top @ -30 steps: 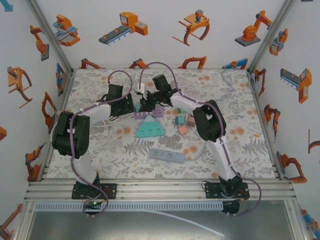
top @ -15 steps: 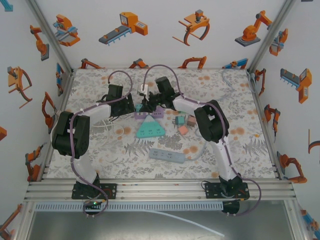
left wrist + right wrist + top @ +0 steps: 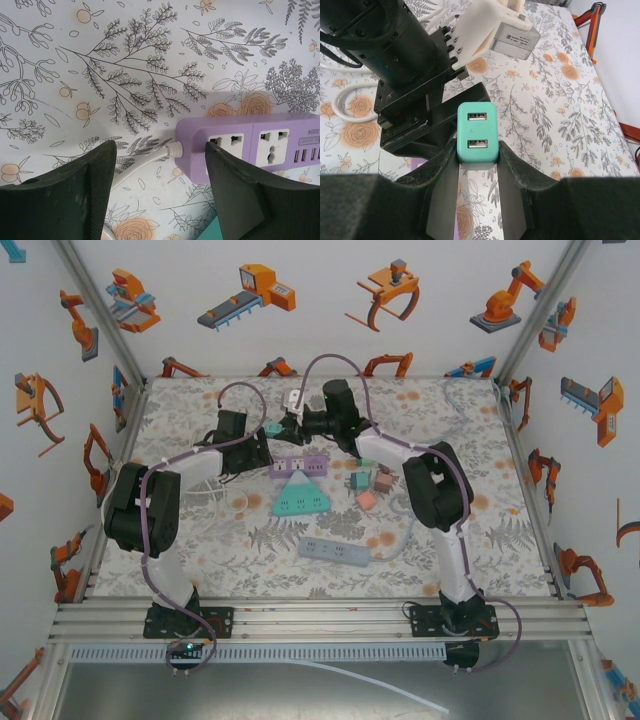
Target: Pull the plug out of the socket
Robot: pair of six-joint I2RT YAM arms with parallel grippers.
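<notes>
Teal plug [image 3: 477, 131] with two USB ports, lifted clear of purple socket [image 3: 250, 145], clenched in right gripper [image 3: 477, 150]; left gripper [image 3: 160, 150] released.

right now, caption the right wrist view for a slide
Right jaws shut on the teal USB plug, held above the floral table.

Our left gripper [image 3: 160, 170] hangs with jaws apart; our right gripper [image 3: 477, 151] (arm stretched far forward) pinches the plug [image 3: 477, 130].

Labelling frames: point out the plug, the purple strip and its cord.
plug [image 3: 477, 132], right wrist view, front face.
strip [image 3: 250, 145], left wrist view, top face.
cord [image 3: 145, 161], left wrist view, mid-length.
</notes>
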